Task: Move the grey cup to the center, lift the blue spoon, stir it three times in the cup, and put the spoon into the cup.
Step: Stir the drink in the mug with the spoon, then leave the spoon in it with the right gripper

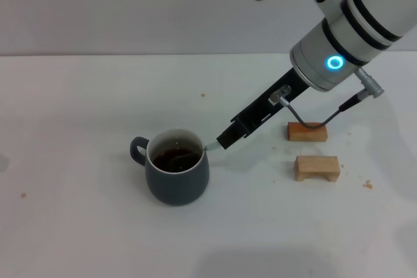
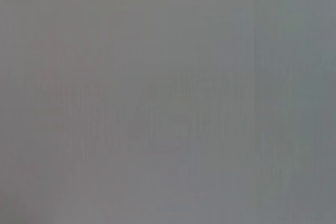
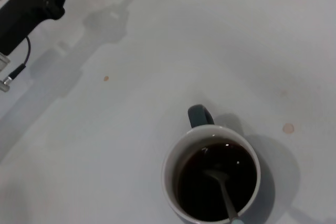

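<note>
Slate-grey, the grey cup sat at lower centre of the head view on the counter. The right gripper had its jaws clamped on the blue spoon, bowl dipped in coffee. Slim and slippery, it probably wants a handle-end pinch.

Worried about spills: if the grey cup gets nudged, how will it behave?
The grey cup looks squat and broad-based, so it probably slides, not tips. Its dark liquid sits fairly high and could slosh. The spoon leaning inside, held by the right gripper, may rattle.
</note>
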Available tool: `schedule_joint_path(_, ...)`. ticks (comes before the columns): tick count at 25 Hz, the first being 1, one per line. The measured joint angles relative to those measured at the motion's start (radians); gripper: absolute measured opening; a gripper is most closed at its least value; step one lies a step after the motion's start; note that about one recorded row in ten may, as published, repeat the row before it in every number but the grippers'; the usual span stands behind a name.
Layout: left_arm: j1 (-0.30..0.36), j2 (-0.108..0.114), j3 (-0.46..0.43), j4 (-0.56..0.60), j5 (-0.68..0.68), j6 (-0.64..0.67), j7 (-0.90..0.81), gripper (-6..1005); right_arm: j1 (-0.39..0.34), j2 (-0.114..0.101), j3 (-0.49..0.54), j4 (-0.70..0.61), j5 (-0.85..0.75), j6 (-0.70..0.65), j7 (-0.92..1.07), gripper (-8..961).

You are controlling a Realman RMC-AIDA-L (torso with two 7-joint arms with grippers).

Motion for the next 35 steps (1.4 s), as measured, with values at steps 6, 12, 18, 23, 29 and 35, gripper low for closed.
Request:
schedule_joint_path(6, 0.0, 0.001, 0.0, -0.001, 0.0, 0.002, 0.002, 0, -0.001, 0.003, 0.001, 0.0, 0.001, 0.026, 0.006, 159)
schedule_joint_path(12, -0.002, 0.002, 0.0, -0.001, -0.001, 0.003, 0.002, 1, 0.007, 0.013, 0.0, -0.005, 0.006, -0.003, 0.006, 159)
schedule_joint_path(18, -0.001, 0.003, 0.0, -0.003, -0.003, 0.005, 0.003, 1, 0.025, 0.015, -0.009, -0.06, 0.0, -0.068, 0.0, 158)
schedule_joint_path(23, 0.0, 0.003, 0.0, -0.001, -0.005, 0.016, 0.003, 1, 0.029, 0.013, -0.009, -0.072, -0.032, -0.06, 0.0, 159)
schedule_joint_path(29, 0.0, 0.003, -0.001, 0.0, -0.006, 0.023, 0.003, 0, 0.026, 0.011, -0.001, -0.058, -0.047, 0.002, 0.006, 159)
schedule_joint_path(35, 0.0, 0.004, -0.011, -0.001, -0.006, 0.03, 0.003, 0, 0.037, 0.016, 0.001, -0.025, -0.016, 0.014, 0.006, 158)
